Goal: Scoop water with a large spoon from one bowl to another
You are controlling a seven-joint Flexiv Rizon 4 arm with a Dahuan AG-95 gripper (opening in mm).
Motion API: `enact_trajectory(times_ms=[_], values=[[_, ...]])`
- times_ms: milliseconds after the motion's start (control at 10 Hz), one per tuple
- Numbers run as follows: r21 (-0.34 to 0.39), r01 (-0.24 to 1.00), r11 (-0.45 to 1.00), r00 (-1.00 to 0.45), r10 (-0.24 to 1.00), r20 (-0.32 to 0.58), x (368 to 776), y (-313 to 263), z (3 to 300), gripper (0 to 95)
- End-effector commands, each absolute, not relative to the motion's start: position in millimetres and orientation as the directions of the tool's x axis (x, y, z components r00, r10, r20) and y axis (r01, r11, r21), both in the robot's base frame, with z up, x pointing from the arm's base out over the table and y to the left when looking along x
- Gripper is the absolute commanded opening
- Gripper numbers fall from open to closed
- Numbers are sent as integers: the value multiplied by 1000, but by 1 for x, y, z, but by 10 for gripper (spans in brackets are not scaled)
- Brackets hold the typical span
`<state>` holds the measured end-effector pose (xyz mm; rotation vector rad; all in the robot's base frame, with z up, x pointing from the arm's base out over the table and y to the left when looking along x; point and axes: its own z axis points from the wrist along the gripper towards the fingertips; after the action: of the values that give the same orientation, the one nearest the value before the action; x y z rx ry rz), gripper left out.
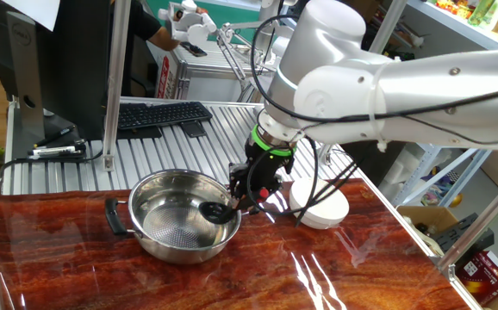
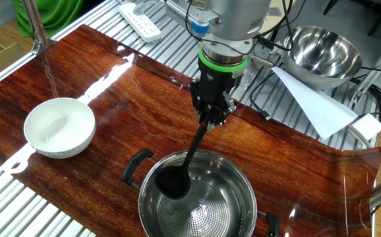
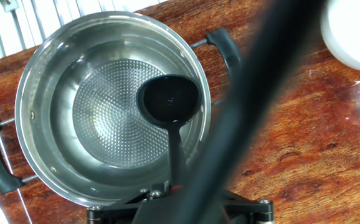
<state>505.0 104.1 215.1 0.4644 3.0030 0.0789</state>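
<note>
wood table [image 2: 111, 99] | gripper [image 2: 211, 117] clamps ladle [image 2: 177, 176] | cup inside pot [image 2: 233, 181] rim

- glossy reddish wood-grain tabletop [image 2: 111, 99], really shiny, lots of glare streaks across it
- steel pot [image 2: 197, 197] with two black side handles and a dotted bottom sits right on the wood
- plain white bowl [image 2: 59, 127] also on the wood, well apart from the pot
- ribbed metal surface [image 1: 189, 151] runs along the edge of the wood, with a black keyboard [image 1: 161, 114] lying on it
- on the far side that ribbed part carries a white power strip [image 2: 141, 21] and a second steel bowl [image 2: 325, 52]
</note>
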Motion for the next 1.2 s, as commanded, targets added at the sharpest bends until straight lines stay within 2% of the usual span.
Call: enact_trajectory(times_ms=[100,1200], values=[[61,298,953,-948,303,-97,505,102,216,0],[62,307,950,-945,312,-103,507,99,222,0]])
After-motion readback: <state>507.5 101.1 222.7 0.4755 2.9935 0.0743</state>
